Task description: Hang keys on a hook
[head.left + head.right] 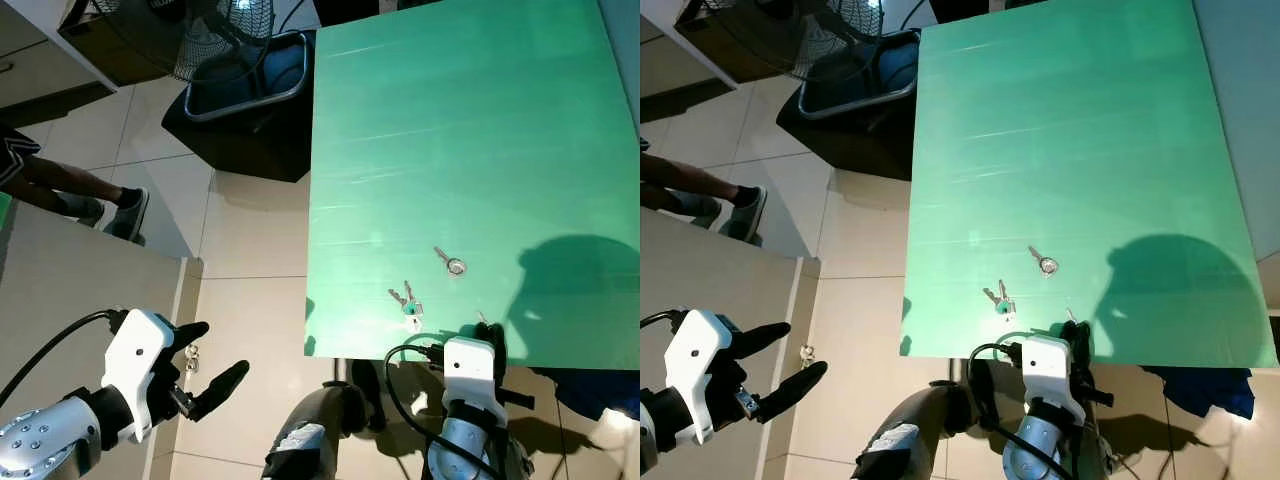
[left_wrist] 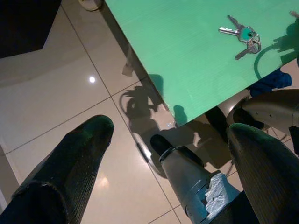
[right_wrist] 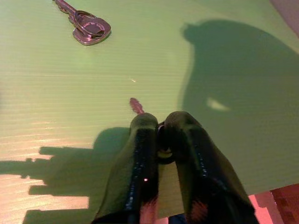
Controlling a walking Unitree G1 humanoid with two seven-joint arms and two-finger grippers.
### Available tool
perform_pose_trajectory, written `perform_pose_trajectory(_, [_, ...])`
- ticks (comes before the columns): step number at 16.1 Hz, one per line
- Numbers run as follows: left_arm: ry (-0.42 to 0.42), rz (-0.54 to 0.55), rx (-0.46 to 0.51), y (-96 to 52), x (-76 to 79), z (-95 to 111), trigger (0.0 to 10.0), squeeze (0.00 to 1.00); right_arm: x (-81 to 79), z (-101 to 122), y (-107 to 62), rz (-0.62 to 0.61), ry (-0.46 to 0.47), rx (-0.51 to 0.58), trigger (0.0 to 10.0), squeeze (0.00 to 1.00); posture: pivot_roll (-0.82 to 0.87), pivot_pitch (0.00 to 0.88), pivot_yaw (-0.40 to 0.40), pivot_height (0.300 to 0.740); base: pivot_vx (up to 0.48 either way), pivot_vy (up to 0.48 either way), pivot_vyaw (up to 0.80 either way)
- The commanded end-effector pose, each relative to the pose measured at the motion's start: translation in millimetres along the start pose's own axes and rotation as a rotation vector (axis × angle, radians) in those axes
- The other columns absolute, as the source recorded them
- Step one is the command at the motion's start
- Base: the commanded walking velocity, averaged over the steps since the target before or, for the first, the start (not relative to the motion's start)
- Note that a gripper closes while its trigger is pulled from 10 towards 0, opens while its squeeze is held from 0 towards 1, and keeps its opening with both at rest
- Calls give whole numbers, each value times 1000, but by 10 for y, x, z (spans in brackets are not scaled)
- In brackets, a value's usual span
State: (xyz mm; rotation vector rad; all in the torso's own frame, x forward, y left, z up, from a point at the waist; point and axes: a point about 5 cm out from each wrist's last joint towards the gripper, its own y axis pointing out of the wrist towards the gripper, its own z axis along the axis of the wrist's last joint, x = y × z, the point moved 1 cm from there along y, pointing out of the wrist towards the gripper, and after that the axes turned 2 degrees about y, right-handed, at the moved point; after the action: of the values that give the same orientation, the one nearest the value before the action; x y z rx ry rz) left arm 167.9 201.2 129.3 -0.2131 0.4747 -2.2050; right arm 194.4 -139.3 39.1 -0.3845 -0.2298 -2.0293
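- At the near edge of the green table (image 1: 470, 120), your right gripper (image 3: 158, 122) is pinched shut on a key (image 3: 136, 105), tip poking out.
- Left gripper (image 1: 210, 360) hangs open over the floor, idle.
- Other keys: bunch (image 1: 408, 300) and single key (image 1: 449, 261) lie flat nearby.
- Hook is on the cabinet edge by the left gripper; keep the pinch firm, lift straight up, then head for it.

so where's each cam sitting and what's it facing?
Left eye, head, down: green table, left gripper over floor.
Right eye: same scene, shifted.
Left wrist: along open fingers, floor, key bunch.
Right wrist: along fingers closed on a key; single key.
Shared: bunch, both keys.
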Motion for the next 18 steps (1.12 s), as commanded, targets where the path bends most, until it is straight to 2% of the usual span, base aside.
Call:
perform_pose_trajectory(1, [-16,20,-31,-47,-13,-59,10000,0,-57,2,-99,16,22,-21,0,0,-12,438,399,740,0,0,0])
perform_pose_trajectory(8, [-21,24,-33,-52,-12,-66,10000,0,-25,56,-104,6,29,-1,0,0,-17,440,392,740,0,0,0])
perform_pose_trajectory(9, [-22,23,-35,-52,-9,-68,10000,0,-16,32,-94,-13,12,-33,1569,0,-17,441,392,740,0,0,0])
perform_pose_trajectory(10, [-23,22,-35,-55,-7,-69,10000,0,-10,14,-96,-20,9,-46,10000,580,-18,442,392,740,0,0,0])
perform_pose_trajectory(11, [-23,22,-37,-56,-6,-71,10000,0,-10,10,-98,-17,12,-45,10000,1000,-17,443,392,740,0,0,0])
perform_pose_trajectory(18, [-21,20,-34,-40,-14,-57,10000,0,-19,13,-104,-11,15,-46,10000,1000,-19,441,396,740,0,0,0])
